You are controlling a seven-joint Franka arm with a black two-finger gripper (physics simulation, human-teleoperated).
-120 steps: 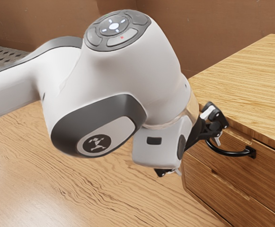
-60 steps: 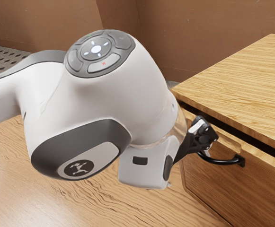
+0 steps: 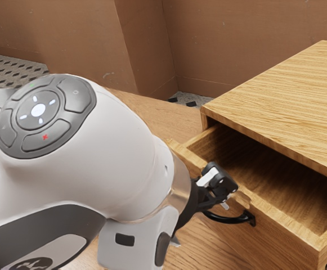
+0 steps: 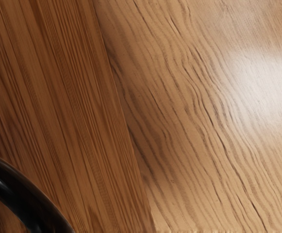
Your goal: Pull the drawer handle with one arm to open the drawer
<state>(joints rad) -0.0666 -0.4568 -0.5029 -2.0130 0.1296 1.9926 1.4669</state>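
A wooden cabinet (image 3: 287, 107) stands at the exterior view's right. Its top drawer (image 3: 276, 216) is pulled well out, and its hollow inside shows with nothing in it. A black curved handle (image 3: 237, 219) sits on the drawer front. My gripper (image 3: 223, 202) is shut on this handle, its black fingers (image 3: 215, 187) clamped over the bar's upper end. My white arm covers the exterior view's lower left. In the wrist view the handle (image 4: 19, 200) is a dark curve close under my hand, against the drawer front (image 4: 53, 111).
The cabinet stands on a wooden table (image 3: 152, 115), whose surface (image 4: 213, 121) also lies beyond the drawer front in the wrist view. Brown walls close the back. A grey floor with dark diamond shapes shows at the far left.
My arm has drawn back toward the exterior view's lower left with the handle held. The drawer slid out from nearly closed to wide open, exposing its inside.
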